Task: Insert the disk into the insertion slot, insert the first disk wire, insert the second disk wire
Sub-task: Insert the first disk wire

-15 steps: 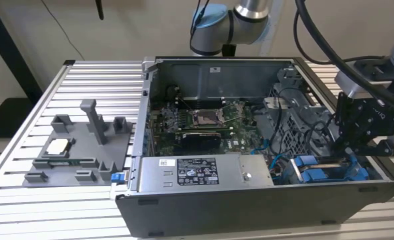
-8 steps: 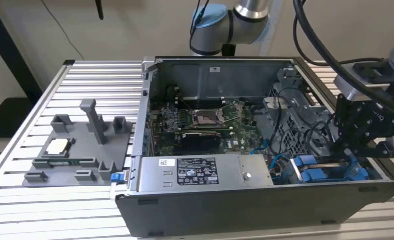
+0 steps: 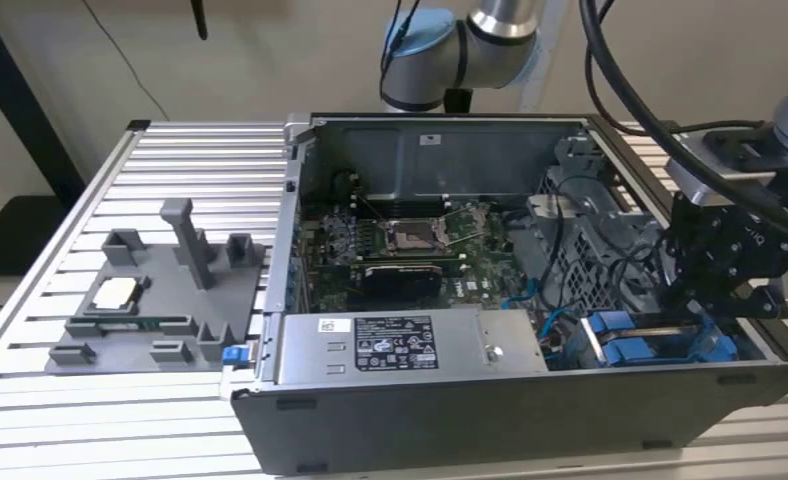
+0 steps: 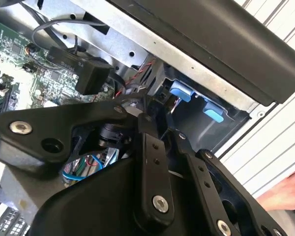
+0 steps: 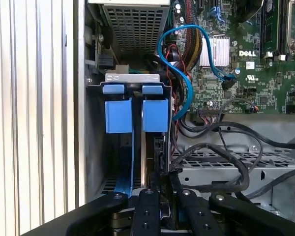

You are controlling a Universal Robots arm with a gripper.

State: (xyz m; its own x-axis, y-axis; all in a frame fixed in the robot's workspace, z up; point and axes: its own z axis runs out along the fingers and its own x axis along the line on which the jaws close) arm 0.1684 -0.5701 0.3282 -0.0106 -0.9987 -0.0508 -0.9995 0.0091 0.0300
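The disk [image 5: 155, 115], in its blue frame, stands on edge in the slot [image 5: 96, 162] at the front corner of the open computer case [image 3: 501, 420], on the exterior view's right, beside a looping blue cable [image 5: 189, 91]. The gripper [image 5: 157, 189] hangs right at the disk's far edge; I cannot tell whether it is pinching the disk. The case lies on a slatted table [image 3: 167, 160].
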